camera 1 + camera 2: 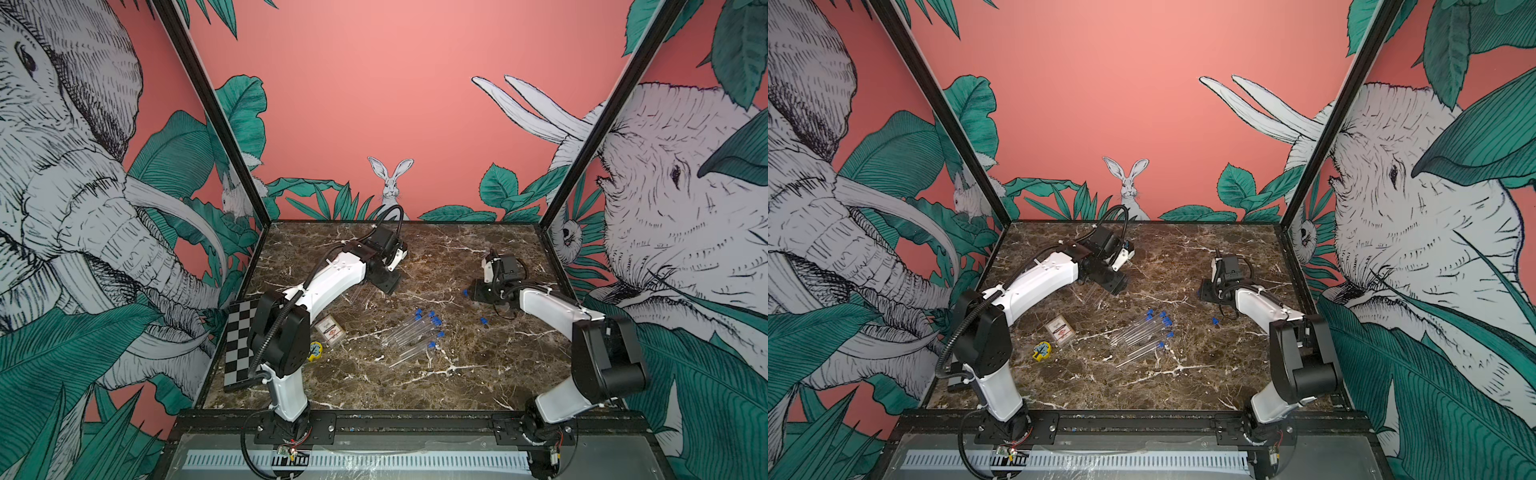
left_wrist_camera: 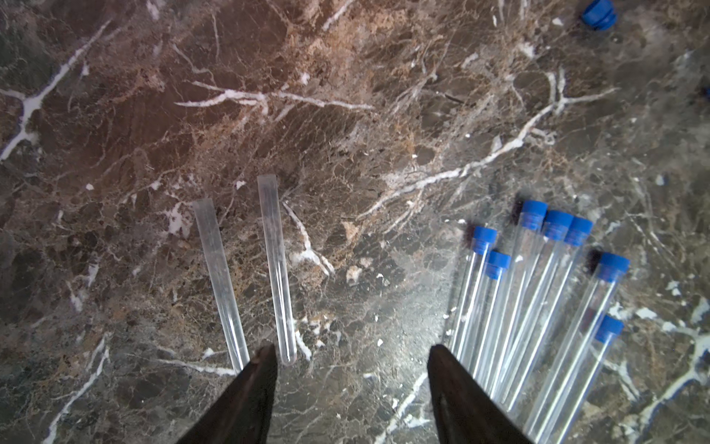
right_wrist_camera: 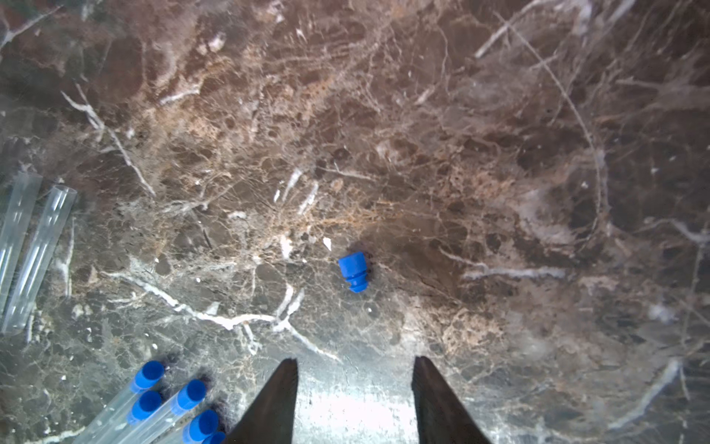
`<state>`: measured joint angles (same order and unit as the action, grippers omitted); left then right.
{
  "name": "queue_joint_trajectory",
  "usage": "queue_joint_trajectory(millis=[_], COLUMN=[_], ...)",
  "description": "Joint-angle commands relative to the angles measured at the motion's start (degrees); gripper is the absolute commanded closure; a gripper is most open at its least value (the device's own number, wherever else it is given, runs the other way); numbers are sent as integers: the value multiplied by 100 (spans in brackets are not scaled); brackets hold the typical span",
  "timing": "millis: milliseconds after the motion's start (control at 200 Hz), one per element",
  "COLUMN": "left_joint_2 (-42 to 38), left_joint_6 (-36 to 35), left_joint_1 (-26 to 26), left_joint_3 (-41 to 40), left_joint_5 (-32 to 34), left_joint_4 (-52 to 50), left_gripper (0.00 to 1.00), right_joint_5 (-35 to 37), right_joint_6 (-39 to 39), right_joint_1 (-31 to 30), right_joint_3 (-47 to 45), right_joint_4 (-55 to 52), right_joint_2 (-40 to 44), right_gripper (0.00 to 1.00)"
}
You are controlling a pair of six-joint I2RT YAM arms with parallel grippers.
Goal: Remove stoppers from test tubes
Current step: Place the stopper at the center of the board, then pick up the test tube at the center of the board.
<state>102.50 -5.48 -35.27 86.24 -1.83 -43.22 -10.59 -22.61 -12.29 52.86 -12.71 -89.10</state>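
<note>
Rolling looked the risk in a top view: capped test tubes [image 1: 409, 332] lay bunched, and a nudge could scatter them. Left wrist view: the left gripper [image 2: 351, 351] gaped empty, those tubes beside one jaw. Right wrist view: the right gripper [image 3: 355, 361] stood open, empty, a loose stopper [image 3: 353, 271] ahead, untouched.

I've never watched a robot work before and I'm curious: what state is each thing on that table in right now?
Capped tubes: seven, stoppers in, lying flat in a bunch.
Open tubes: two, stoppers out, lying flat side by side.
Loose stoppers: two, off the tubes, lying apart from each other.
Left pincer: open, holding nothing.
Right pincer: open, holding nothing.
</note>
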Motion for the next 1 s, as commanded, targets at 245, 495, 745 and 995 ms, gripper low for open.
queue_joint_trajectory(millis=[245,495,745,995], left_joint_2=[-141,194,604,944], left_joint_6=[389,370,326,339], left_joint_1=[-454,-726,-737,-754], left_joint_3=[-560,-664,-618,-408], left_joint_5=[-232,-222,-232,-152], left_joint_4=[-38,119,336,378], left_gripper=[37,39,40,40], right_joint_5=[-64,-225,-275,-440], right_joint_6=[55,-79,-197,-280], right_joint_1=[-387,-558,-765,-774], right_joint_3=[-335,-500,-553,-593], right_joint_4=[168,316,484,733], right_joint_2=[575,648,543,484], right_gripper=[11,9,7,7])
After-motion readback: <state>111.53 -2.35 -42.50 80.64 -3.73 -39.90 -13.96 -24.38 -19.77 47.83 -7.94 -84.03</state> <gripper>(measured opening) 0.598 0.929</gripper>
